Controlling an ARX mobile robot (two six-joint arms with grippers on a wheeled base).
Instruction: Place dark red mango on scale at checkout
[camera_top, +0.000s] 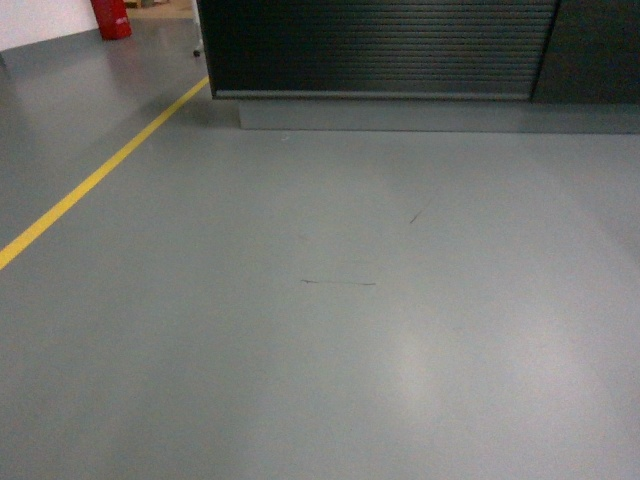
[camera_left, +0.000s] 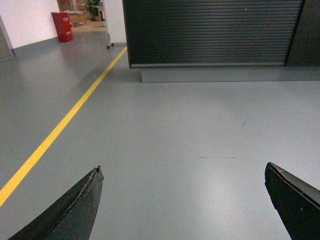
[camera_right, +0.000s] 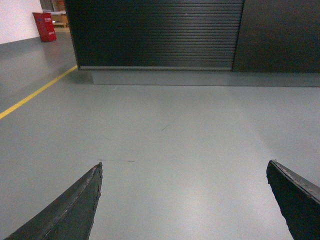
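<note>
Grey floor (camera_top: 330, 330), ribbed dark checkout (camera_top: 380, 45) ahead, left claw (camera_left: 182, 200), right claw (camera_right: 184, 200) both spread empty

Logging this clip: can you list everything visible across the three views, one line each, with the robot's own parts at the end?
checkout: one, dark brown-black, ribbed slatted front on a grey plinth, far side of the floor ahead; only its lower front shows.
floor: one, grey, glossy, fills most of each view, with a few thin dark scuff marks.
yellow line: one, yellow, painted on the floor, running diagonally at left toward the counter's corner.
red container: one, red, far upper left by the white wall; too distant to identify.
dark red mango: none in view.
scale: none in view.
left tool: one, black, fingers wide apart, holding nothing, above the floor.
right tool: one, black, fingers wide apart, holding nothing, above the floor.
</note>
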